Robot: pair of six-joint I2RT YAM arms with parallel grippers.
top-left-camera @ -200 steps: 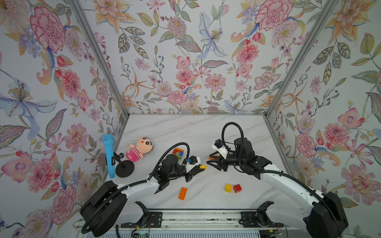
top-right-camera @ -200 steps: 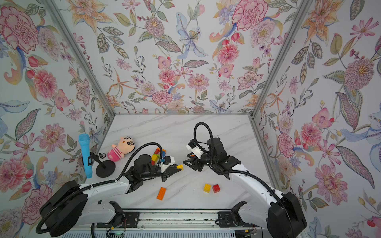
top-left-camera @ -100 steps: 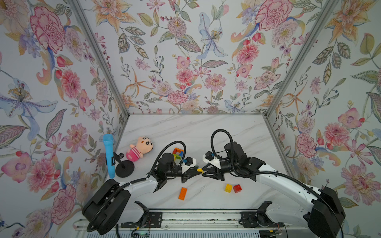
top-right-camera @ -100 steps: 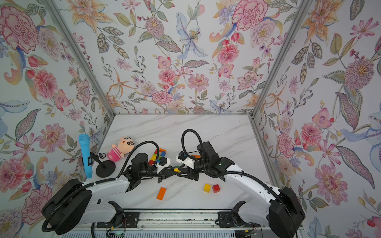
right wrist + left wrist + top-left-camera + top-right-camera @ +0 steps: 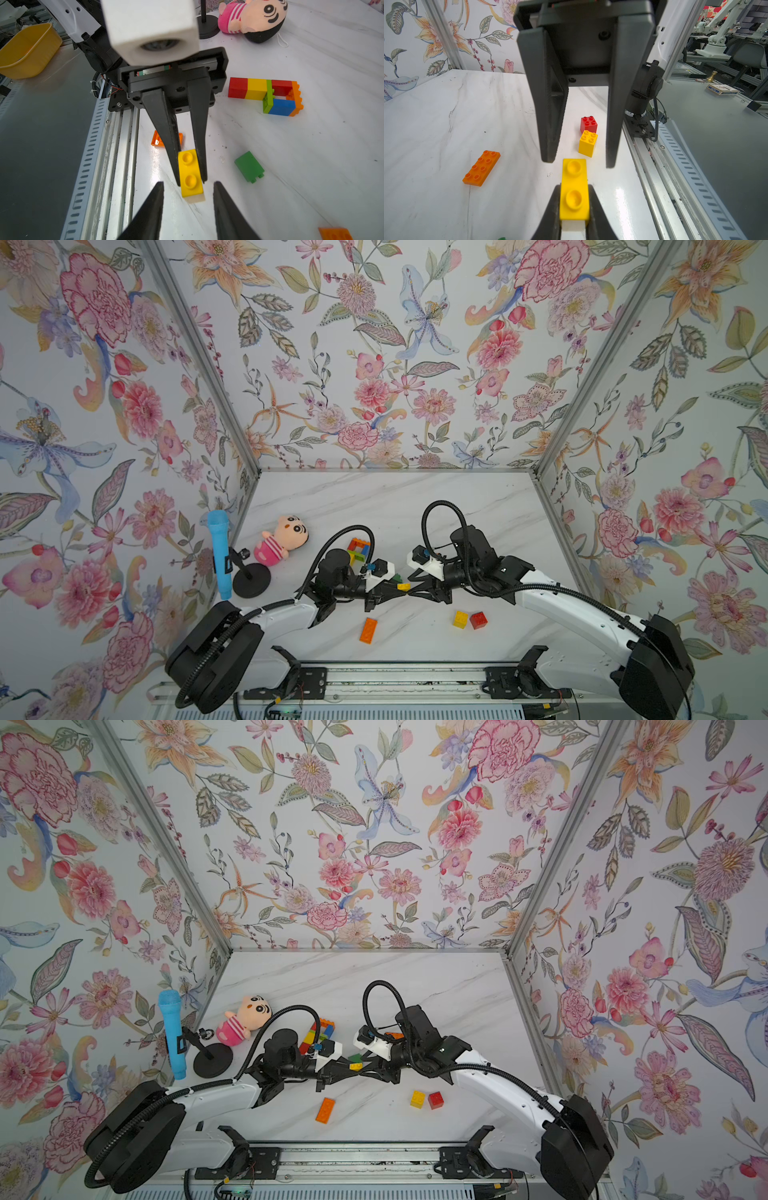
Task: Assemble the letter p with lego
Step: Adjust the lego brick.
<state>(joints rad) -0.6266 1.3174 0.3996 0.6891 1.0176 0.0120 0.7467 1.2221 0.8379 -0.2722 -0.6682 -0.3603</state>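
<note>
holding a yellow brick (image 5: 574, 193), left gripper (image 5: 191, 181) faces the parted right gripper (image 5: 579, 164)

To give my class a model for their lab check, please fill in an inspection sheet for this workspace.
Surface: marble table, a few dark specks.
Job's things: yellow brick held; part-built block, green brick, orange plate, yellow cube, red cube lying loose.
Clutter: plush doll, blue microphone on stand.
Grippers: left gripper shut on yellow brick; right gripper open, facing it.
Cables: black hose loops above each arm.
Surroundings: floral walls; yellow bin outside.
</note>
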